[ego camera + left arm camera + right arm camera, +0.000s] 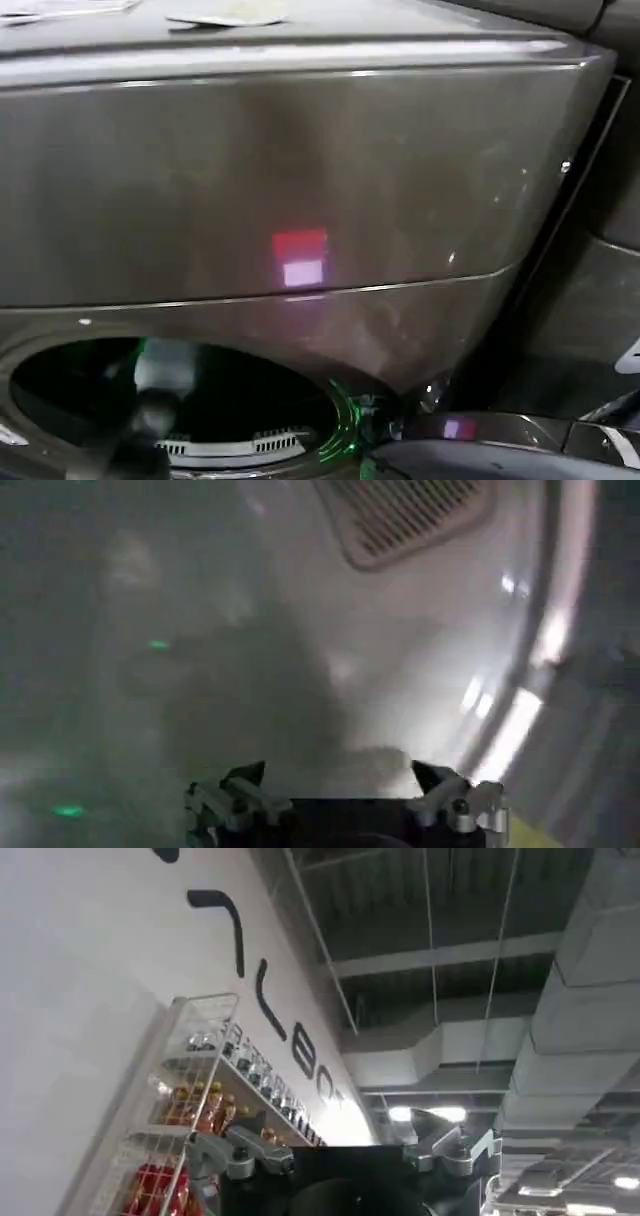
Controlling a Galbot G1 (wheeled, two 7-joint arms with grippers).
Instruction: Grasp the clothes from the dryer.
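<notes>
Left hand (340, 780), fingers apart, inside one dryer (300, 180) drum.

You are in a commercial hall, something like a shop or showroom floor. Above your right claw (345, 1148) runs an open industrial ceiling (470, 908) with bare beams, a large grey air duct (590, 988) and bright strip lights (425, 1114). Beside that claw a white wall (90, 968) carries big dark lettering (262, 998), and against it stands a wire rack (205, 1098) stocked with rows of bottled drinks (190, 1110). Your left claw (345, 785) is inside the drum of the dryer (300, 170), a large brown-grey front-loader.
</notes>
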